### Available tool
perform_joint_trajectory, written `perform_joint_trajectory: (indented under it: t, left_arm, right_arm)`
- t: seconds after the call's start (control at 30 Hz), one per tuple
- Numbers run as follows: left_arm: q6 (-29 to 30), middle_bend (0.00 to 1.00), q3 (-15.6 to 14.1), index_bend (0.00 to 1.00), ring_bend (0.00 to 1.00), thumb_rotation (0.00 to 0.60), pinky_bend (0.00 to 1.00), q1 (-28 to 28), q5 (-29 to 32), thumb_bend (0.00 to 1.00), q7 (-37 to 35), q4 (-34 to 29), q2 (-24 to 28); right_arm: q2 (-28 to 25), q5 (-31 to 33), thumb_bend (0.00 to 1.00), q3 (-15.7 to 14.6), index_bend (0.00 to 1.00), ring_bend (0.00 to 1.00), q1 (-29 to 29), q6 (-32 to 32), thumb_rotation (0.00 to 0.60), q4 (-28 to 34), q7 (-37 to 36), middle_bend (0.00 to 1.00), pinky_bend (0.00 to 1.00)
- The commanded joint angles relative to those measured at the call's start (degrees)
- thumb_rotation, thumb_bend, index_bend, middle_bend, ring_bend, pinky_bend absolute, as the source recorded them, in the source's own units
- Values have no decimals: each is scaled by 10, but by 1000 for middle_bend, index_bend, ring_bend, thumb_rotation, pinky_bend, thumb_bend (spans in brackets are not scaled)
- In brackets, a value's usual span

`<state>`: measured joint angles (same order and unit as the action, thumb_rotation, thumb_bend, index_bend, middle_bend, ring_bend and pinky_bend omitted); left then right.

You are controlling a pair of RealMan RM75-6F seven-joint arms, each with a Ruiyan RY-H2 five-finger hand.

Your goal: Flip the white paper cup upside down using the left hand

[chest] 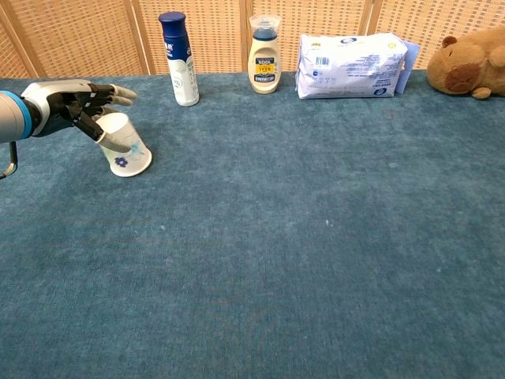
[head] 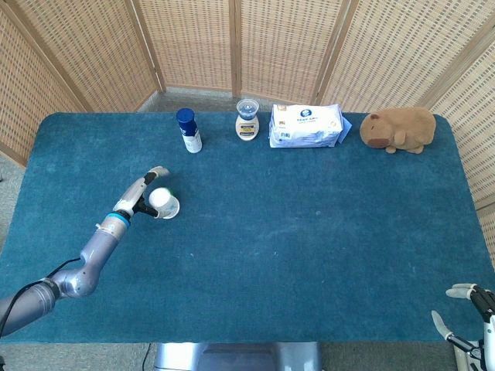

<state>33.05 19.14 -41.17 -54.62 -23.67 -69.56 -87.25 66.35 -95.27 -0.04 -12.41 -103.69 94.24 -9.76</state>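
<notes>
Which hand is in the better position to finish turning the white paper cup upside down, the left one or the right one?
The left. The left hand is already on the white paper cup, which is tilted with its rim toward the table. The right hand sits at the near right corner, far from the cup.

A blue-clothed table (head: 309, 247) carries a spray can (head: 188, 130), bottle (head: 247, 120), wipes pack (head: 306, 126), plush toy (head: 399, 129) and paper cup (head: 163, 203).
</notes>
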Motion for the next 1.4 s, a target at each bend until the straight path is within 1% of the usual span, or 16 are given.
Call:
perform_joint_trajectory:
  t: [0.03,0.17,0.27,0.37,0.47,0.6,0.7,0.73,0.93,0.97,1.03,1.07,1.1,1.2,1.3,1.4]
  left_arm:
    - [8,0,0,0,0,600,7,2,3,127,11,-15,14]
    - [31,0,2,0,0,600,7,7,2,121,29,-45,38]
    - [47,0,0,0,0,600,8,15,-1,121,42,-82,68]
    - [58,0,-9,0,0,600,8,24,-3,120,64,-122,101]
    - [86,0,-30,0,0,600,7,43,-13,124,104,-182,146]
    - [157,0,-63,0,0,600,7,81,-31,164,166,-267,194]
    - [222,0,-87,0,0,600,7,113,-58,179,203,-312,210]
    - [233,0,-92,0,0,600,8,120,-66,181,209,-321,213]
    - [325,0,-149,0,0,600,7,188,-149,185,237,-392,244]
    - [344,0,-164,0,0,600,8,203,-170,185,243,-402,249]
    - [372,0,-186,0,0,600,8,227,-201,185,254,-417,253]
    - [389,0,-203,0,0,600,8,243,-222,185,263,-426,256]
    - [397,0,-212,0,0,600,8,250,-232,185,266,-430,257]
    - [439,0,-263,0,0,600,8,299,-288,185,278,-452,269]
    - [479,0,-294,0,0,600,7,336,-334,185,274,-450,276]
    - [521,0,-313,0,0,600,8,369,-375,184,258,-440,276]
  right_arm:
    - [-1,-2,317,-1,427,356,-1,-2,431,1,-1,394,367]
    - [-2,-5,317,-1,427,356,-1,-4,431,4,-2,394,367]
    - [-3,-6,317,0,427,356,0,-4,433,3,-2,393,367]
    - [-4,-6,317,1,427,356,3,0,432,5,-2,394,365]
    - [-7,-3,317,3,427,356,8,9,430,9,5,393,363]
    - [-9,0,316,4,427,356,17,26,433,19,16,393,362]
    - [-6,0,317,4,427,356,23,36,432,21,20,394,362]
    - [-5,0,317,5,427,356,25,37,431,22,21,394,362]
    - [0,-10,317,3,427,356,37,52,431,23,36,394,360]
    - [1,-12,318,3,427,356,39,55,431,23,39,393,360]
    - [3,-15,318,1,427,356,42,59,433,23,41,393,360]
    - [4,-17,317,-1,427,356,43,61,433,23,43,393,360]
    - [5,-19,317,-1,427,356,44,63,434,23,44,394,360]
    - [10,-27,317,-5,427,356,50,71,433,24,53,394,360]
    - [10,-37,317,-10,427,356,55,77,433,27,65,394,360]
    - [11,-44,317,-15,427,356,58,83,433,36,82,394,360]
